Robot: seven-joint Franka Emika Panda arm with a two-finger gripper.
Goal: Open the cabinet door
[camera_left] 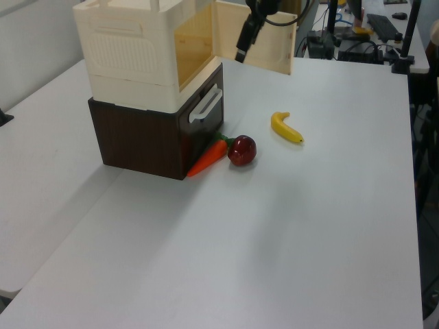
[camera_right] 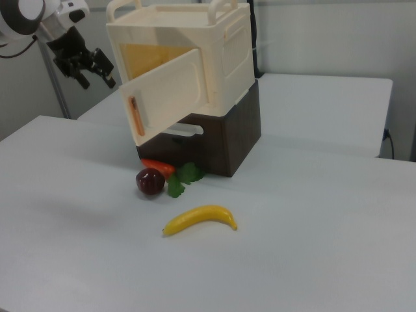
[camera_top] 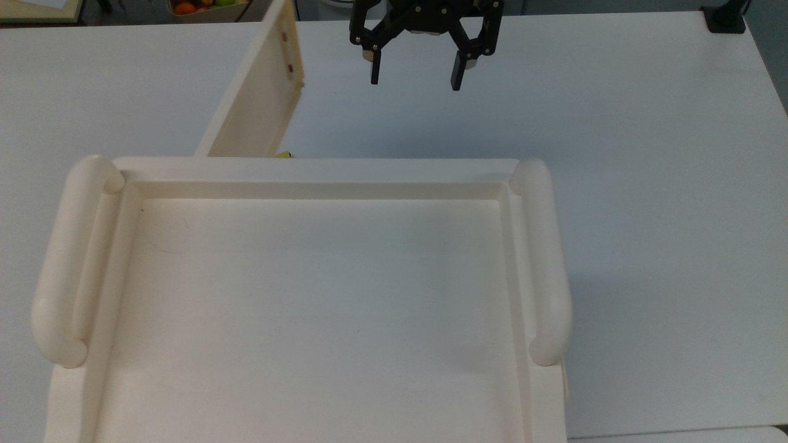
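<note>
The cabinet door (camera_top: 258, 98) stands swung wide open, angled well away from the front of the cabinet (camera_right: 195, 65), which sits on a dark brown drawer box (camera_left: 147, 137) on the white table (camera_top: 646, 184). In the top view, the black gripper (camera_top: 414, 79) hangs over the table beyond the cabinet's far edge, to the top view's right of the door's free end and clear of it, its two fingers (camera_top: 457, 77) pointing toward the cabinet with the jaws spread wide and nothing between them. In the right view, the gripper (camera_right: 94, 79) reaches in from the right view's upper left on the white arm (camera_right: 39, 16), tilted downward, apart from the door (camera_right: 172, 94). In the left view, the gripper (camera_left: 242, 51) shows in front of the door's inner face (camera_left: 257, 38). A carrot (camera_left: 208, 156), an apple (camera_left: 241, 150) and a banana (camera_left: 286, 127) lie on the table near the box's front.
</note>
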